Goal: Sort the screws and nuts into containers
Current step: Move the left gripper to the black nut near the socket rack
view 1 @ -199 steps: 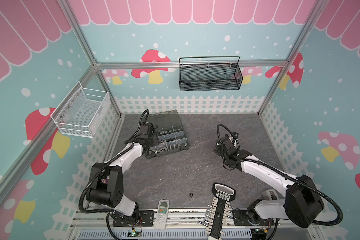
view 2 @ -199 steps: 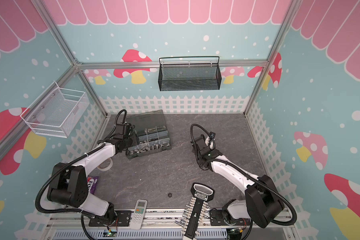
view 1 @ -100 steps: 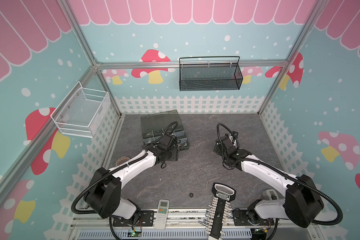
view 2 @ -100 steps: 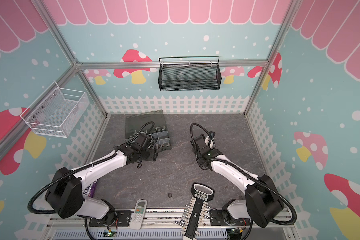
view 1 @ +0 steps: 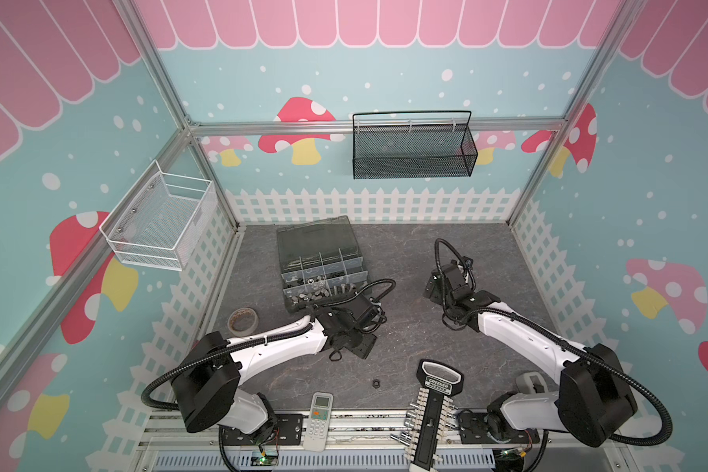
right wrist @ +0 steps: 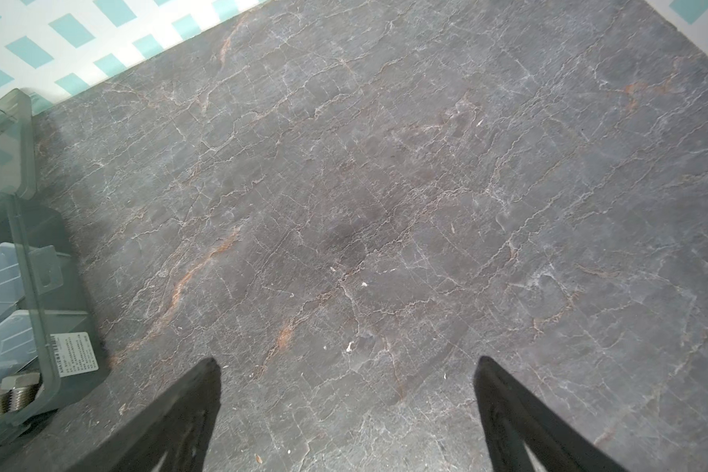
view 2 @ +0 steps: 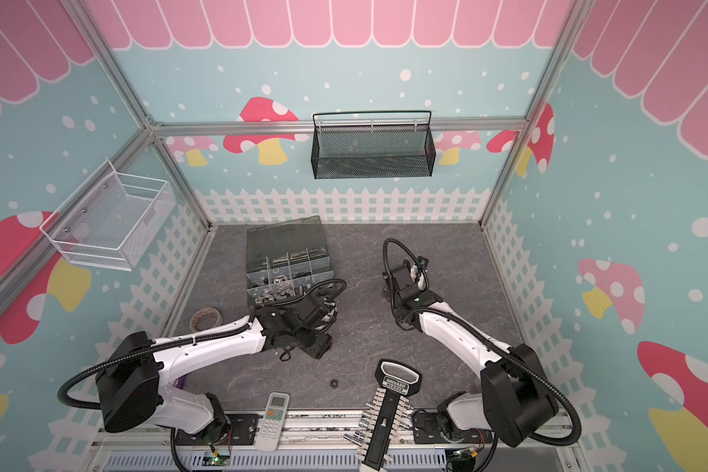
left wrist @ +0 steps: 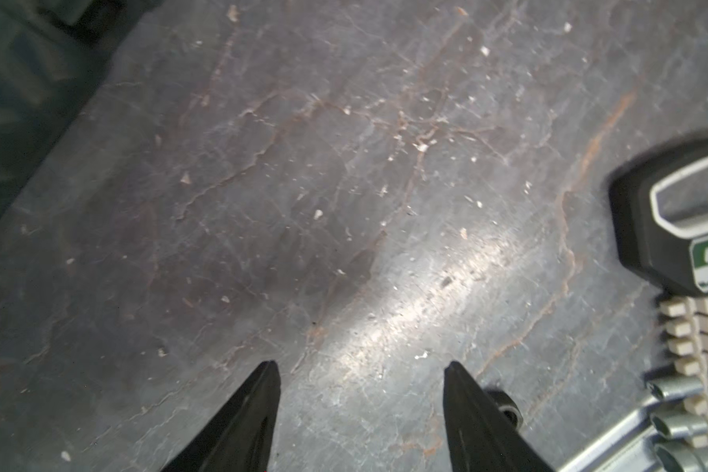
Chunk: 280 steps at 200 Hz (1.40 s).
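Nut point(left wrist: 507, 408): black, loose, seen just beside left claw point(left wrist: 360, 367).
Left claw: held partly open, nothing gripped.
Right claw point(right wrist: 346, 363): held wide open, nothing gripped.

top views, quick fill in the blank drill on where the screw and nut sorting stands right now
1. The one nut lying outside the organizer box is ___ in colour.
2. That nut lies between the socket rack and the white ___.
3. The organizer box's lid is ___.
4. The left gripper has its jaws apart and holds ___.
Missing words: black; remote; open; nothing.
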Available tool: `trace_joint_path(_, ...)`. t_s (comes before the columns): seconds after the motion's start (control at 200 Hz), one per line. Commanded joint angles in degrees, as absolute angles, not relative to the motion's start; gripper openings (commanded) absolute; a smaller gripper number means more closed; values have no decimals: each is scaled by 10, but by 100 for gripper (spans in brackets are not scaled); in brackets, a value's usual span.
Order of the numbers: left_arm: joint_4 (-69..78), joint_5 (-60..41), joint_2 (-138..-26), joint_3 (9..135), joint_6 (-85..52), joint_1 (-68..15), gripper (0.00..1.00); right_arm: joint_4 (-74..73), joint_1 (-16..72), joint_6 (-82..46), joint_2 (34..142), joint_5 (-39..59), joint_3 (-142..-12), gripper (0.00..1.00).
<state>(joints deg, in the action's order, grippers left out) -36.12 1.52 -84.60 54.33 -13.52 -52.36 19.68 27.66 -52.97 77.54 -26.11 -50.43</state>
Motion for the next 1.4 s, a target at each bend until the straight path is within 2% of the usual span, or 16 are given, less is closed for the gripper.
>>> trace_joint_path(0.0, -357, -4, -851, 534, -99, -554, 64, 195, 257, -519, 779, -225, -503, 98)
trace_joint_path(0.23, -362, -17, -858, 518, -90, -606, 62, 192, 217, -510, 761, -191, -473, 98)
trace_joint_path(0.605, -377, -12, -893, 518, -96, -666, 60, 180, 201, -500, 737, -171, -439, 98)
trace_joint_path(1.221, -392, 2, -962, 550, -106, -683, 53, 173, 195, -510, 684, -183, -405, 98)
trace_joint_path(1.396, -393, 0, -969, 553, -105, -683, 45, 172, 195, -515, 673, -191, -399, 98)
